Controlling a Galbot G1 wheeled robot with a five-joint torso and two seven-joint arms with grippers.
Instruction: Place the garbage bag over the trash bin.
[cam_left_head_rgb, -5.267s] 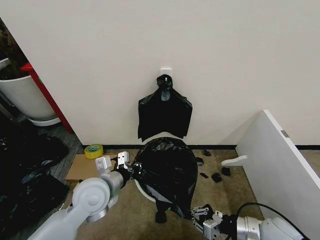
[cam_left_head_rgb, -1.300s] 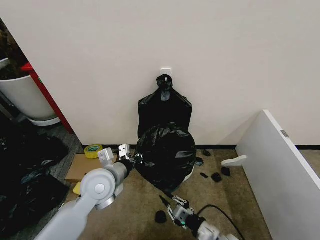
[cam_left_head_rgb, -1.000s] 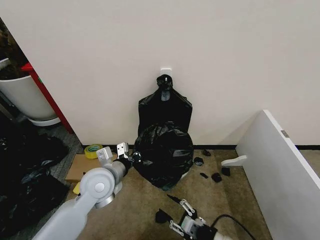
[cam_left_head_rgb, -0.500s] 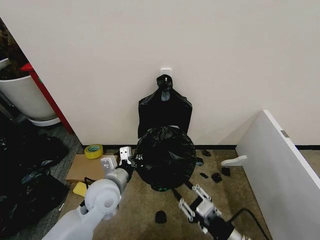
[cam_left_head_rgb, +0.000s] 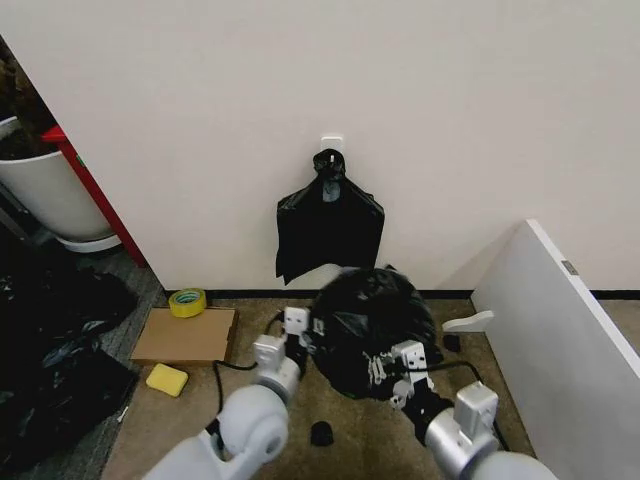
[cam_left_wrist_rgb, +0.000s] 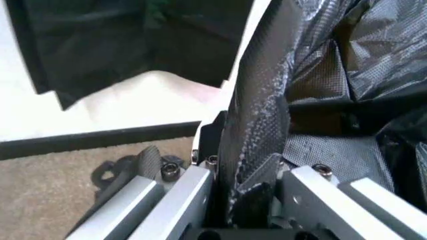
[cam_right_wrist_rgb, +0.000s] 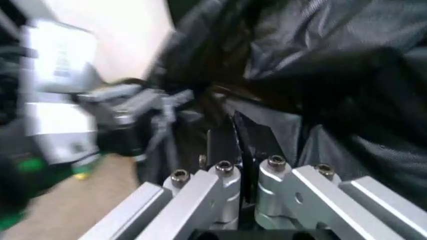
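Observation:
The garbage bag (cam_left_head_rgb: 375, 320) is a glossy black crinkled mass on the floor before the wall, draped over the trash bin. Only a pale cream patch of the trash bin (cam_left_head_rgb: 318, 278) shows at the bag's far left edge. My left gripper (cam_left_head_rgb: 298, 325) is at the bag's left side, shut on a fold of its film (cam_left_wrist_rgb: 257, 145). My right gripper (cam_left_head_rgb: 395, 362) is at the bag's near right side. In the right wrist view it is shut on the black plastic (cam_right_wrist_rgb: 239, 142).
A flat black bundle (cam_left_head_rgb: 328, 225) hangs on the wall behind. On the floor lie a yellow tape roll (cam_left_head_rgb: 187, 301), cardboard (cam_left_head_rgb: 185, 335), a yellow sponge (cam_left_head_rgb: 166, 379) and a small black cap (cam_left_head_rgb: 320, 433). A white board (cam_left_head_rgb: 560, 340) leans at right. Dark bags (cam_left_head_rgb: 50, 340) are heaped left.
The bag and what it covers have shifted right. My left gripper has followed it rightward. My right gripper has risen a little and is shut on the bag.

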